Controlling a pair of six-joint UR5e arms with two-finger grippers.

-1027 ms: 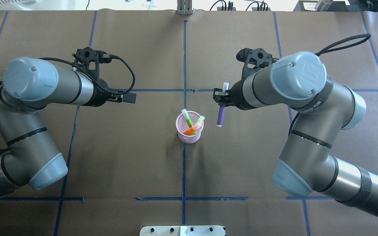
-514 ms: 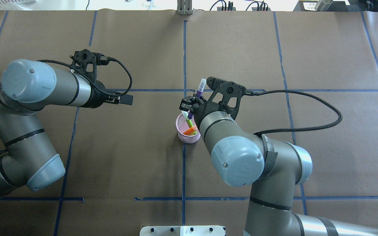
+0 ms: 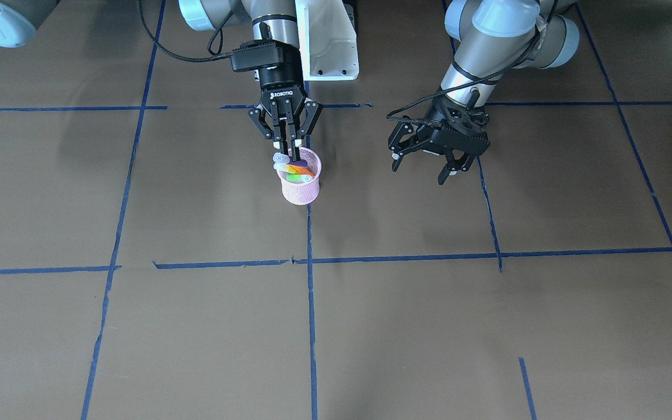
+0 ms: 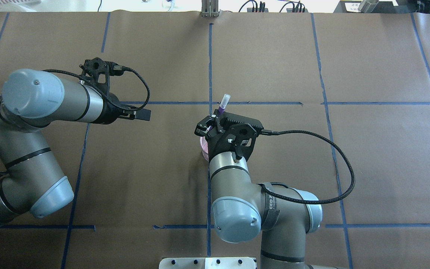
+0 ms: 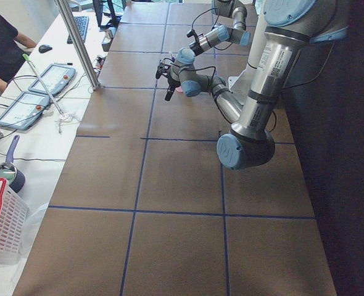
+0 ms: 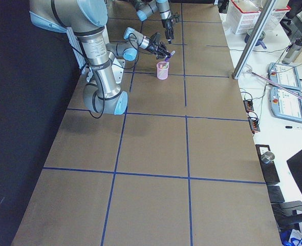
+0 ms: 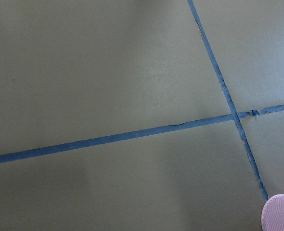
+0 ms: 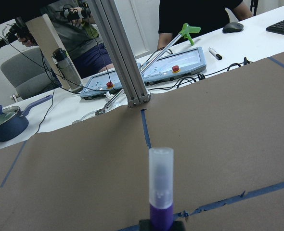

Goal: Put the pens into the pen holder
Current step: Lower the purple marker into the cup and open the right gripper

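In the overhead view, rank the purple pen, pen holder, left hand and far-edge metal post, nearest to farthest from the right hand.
1. purple pen: gripped in the right hand itself.
2. pen holder: just below that hand, mostly hidden.
3. left hand: open, off to the robot's left.
4. metal post: at the table's far edge.

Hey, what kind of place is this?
Probably a robotics lab: the left arm and right arm stand at a tape-gridded table, with teach pendants and a keyboard alongside.
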